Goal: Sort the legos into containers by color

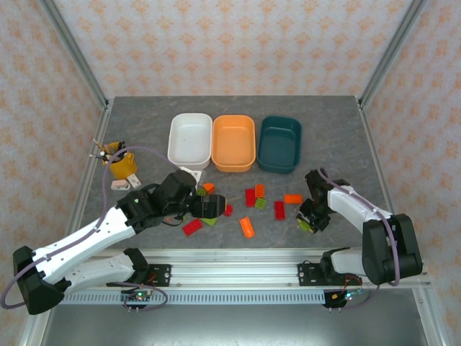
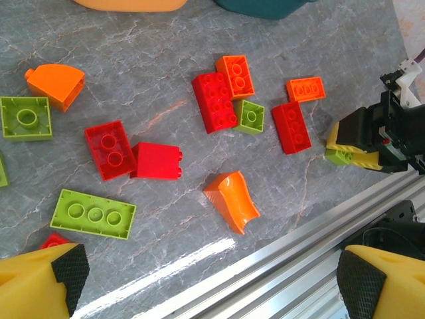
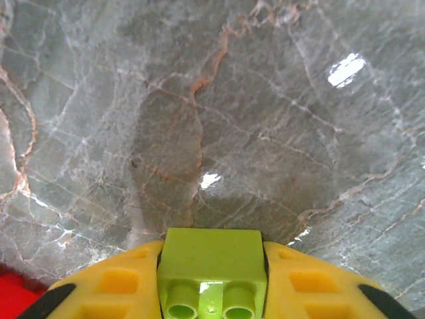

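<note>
Between the yellow fingers (image 3: 113, 286) of my right gripper (image 1: 312, 218), a glossy lime brick (image 3: 212, 256) sits clamped, two studs pointing back at my wrist; I cannot tell its long axis. Beyond it lies grey marbled worktop (image 3: 199, 119). Farther left, my left gripper (image 2: 214, 269) hangs spread wide over scattered legos (image 2: 214, 101).

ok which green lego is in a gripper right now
The lime brick, clamped between the right gripper's yellow fingers. The other green ones, like the long three-stud brick, lie loose on the table.
</note>
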`<state>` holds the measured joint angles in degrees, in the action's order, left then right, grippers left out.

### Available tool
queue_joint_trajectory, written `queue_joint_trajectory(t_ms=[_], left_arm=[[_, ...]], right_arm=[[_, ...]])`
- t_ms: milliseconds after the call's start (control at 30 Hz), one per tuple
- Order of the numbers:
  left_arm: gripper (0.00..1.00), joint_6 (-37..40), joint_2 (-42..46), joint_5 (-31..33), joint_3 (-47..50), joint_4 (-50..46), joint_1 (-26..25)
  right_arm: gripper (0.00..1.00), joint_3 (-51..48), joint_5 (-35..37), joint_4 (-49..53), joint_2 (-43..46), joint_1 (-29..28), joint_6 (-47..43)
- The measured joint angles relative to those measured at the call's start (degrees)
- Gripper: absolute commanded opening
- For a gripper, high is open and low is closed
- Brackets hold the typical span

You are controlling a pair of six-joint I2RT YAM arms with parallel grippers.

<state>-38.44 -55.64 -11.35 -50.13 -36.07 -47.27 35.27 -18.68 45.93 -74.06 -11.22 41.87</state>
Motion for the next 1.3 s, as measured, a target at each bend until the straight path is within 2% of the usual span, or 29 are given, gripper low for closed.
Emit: queue_joint_trajectory(t_ms=[133, 233, 333, 567, 933, 1067, 1200, 1300], left_arm=[[1.00, -1.73, -0.26, 0.61, -0.44, -0.20, 0.00], [1.00, -2.71, -2.56, 1.01, -3.39, -0.37, 1.27], [1.00, -3.52, -5.86, 0.94, -7.65, -0.20, 5.07], [1.00, -3.76, -15.34, -0.61, -16.55, 1.53, 15.13], [1.00, -3.54, -30.05, -1.79, -28.37, 2.58, 21.88], [0.99, -3.56, -31.93, -1.75, -29.05, 2.47, 22.29], [0.99, -3.56, -32.26, -1.70, -29.05, 1.95, 22.29], [0.99, -3.56, -32.15, -1.42, -29.03, 1.25, 22.29]], right_arm=[[0.29, 4.66, 1.66, 2.73, 2.01, -0.85, -0.98], [0.28, 14.19, 2.99, 4.90, 2.32, -1.57, -2.75], [0.28, 24.83, 4.02, 5.68, -0.66, -1.99, -4.85], [0.27, 46.23, 5.57, 6.32, -20.81, -3.17, -9.51], [0.28, 72.48, 5.79, 9.66, -51.06, -3.15, -12.02], [0.31, 77.37, 5.79, 11.34, -57.05, -3.15, -12.00], [0.46, 79.14, 5.81, 12.85, -59.71, -3.15, -12.33], [0.50, 80.39, 5.88, 13.97, -60.08, -3.32, -12.79]])
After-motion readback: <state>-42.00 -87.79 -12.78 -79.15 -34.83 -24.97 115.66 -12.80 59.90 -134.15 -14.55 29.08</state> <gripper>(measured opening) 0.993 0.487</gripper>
